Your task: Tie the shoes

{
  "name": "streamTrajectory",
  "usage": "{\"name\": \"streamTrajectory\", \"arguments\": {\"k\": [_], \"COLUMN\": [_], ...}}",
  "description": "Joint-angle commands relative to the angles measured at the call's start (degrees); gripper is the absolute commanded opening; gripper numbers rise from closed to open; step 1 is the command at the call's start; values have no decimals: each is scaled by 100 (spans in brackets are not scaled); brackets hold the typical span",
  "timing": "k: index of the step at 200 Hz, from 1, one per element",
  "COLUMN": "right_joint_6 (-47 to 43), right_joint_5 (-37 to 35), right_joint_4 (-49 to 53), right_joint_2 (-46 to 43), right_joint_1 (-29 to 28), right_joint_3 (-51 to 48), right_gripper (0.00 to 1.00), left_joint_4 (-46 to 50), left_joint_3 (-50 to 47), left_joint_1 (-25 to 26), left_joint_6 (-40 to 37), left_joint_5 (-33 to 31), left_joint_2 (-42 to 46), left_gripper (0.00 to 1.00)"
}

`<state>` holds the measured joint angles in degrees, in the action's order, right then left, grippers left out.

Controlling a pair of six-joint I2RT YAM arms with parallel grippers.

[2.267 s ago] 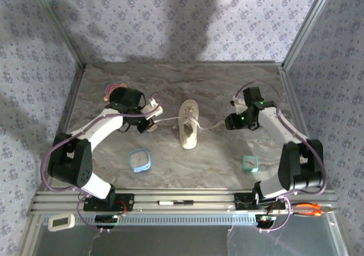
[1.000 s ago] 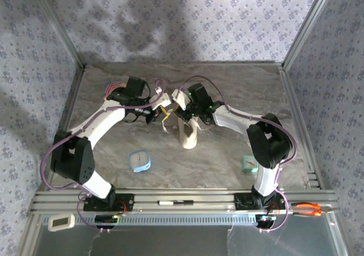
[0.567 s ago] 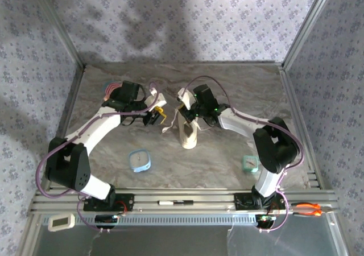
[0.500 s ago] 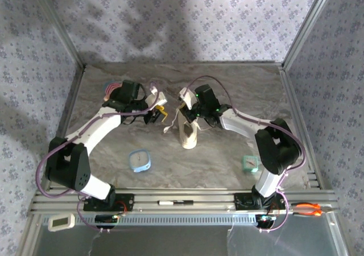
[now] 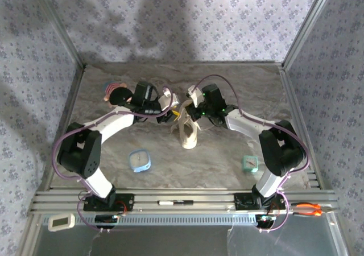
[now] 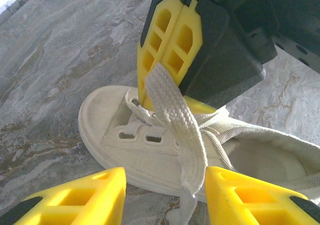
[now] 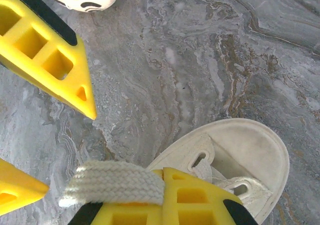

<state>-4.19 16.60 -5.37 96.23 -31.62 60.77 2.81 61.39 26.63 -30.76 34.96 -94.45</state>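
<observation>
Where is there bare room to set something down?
Free: the table's far right corner, and the near strip between the blue square and green square. Crowded: around the shoe, where left tool and right tool meet at the lace.

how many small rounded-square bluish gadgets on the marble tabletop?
2. A light-blue rounded-square gadget lies near-left of the cream low-top shoe; a teal rounded-square gadget lies near-right of it. Others may be hidden.

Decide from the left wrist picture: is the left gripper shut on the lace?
No, the left gripper has its fingers apart, with the lace hanging between them from the right gripper, which pinches it above the shoe.
</observation>
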Motion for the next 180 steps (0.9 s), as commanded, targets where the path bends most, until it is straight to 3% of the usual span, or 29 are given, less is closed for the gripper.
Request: {"name": "streamTrajectory", "arguments": {"k": [1, 18, 54, 90, 106, 138, 160, 180], "right_joint_6": [161, 190, 208, 242, 250, 293, 337, 366], "right_joint_5": [132, 146, 150, 168, 176, 210, 238, 265], "right_joint_4": [-73, -60, -21, -12, -17, -14, -14, 15], "right_joint_2": [-161, -163, -162, -126, -124, -132, -181, -290], "right_joint_1": [41, 54, 54, 51, 42, 41, 48, 50], "right_joint_3": [-39, -24, 0, 22, 22, 40, 35, 5], "right_gripper": [3, 3, 3, 3, 3, 4, 9, 26], "left_joint_4": [-285, -254, -211, -180, -158, -221, -233, -156], "left_joint_3": [-7, 23, 147, 272, 301, 278, 294, 396], "left_joint_1": [61, 92, 123, 162, 167, 168, 176, 210], "left_joint_6": [0, 0, 42, 113, 147, 247, 274, 288], "left_joint_5": [290, 296, 444, 529, 572, 477, 304, 167], "left_joint_2": [-107, -190, -340, -415, -411, -231, -65, 27], "left_gripper": [56, 57, 46, 40, 32, 0, 0, 0]}}
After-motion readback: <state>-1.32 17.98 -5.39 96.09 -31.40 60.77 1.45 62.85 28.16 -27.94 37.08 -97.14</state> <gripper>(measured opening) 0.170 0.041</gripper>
